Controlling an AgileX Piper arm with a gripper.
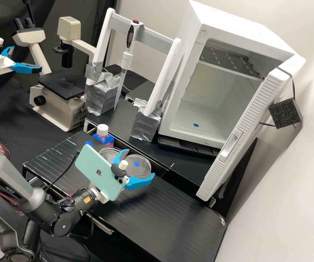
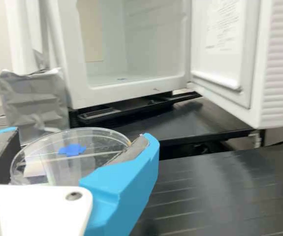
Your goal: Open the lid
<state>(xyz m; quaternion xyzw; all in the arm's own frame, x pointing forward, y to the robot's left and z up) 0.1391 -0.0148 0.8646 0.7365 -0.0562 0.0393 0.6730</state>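
Around a clear round dish [image 1: 142, 170] with a blue mark on its lid [image 1: 136, 164], the gripper [image 1: 141, 162] stands closed above the bench's near level in the high view. One blue finger is at the dish's left side, the other at its near side. In the wrist view the gripper [image 2: 79, 142] has its fingers on both sides of the same clear lid [image 2: 99, 142], whose blue mark lies between them. Whether the dark pads touch the rim, I cannot tell. The lower part of the dish is partly hidden behind the white gripper body.
Beside it sit a second clear dish [image 1: 108, 151] and a white-capped bottle [image 1: 102, 130] of pink liquid. Behind are a pipette stand [image 1: 163, 76] on taped blocks, a microscope [image 1: 60, 103] and a white cabinet [image 1: 168, 120] with its door open at the right.
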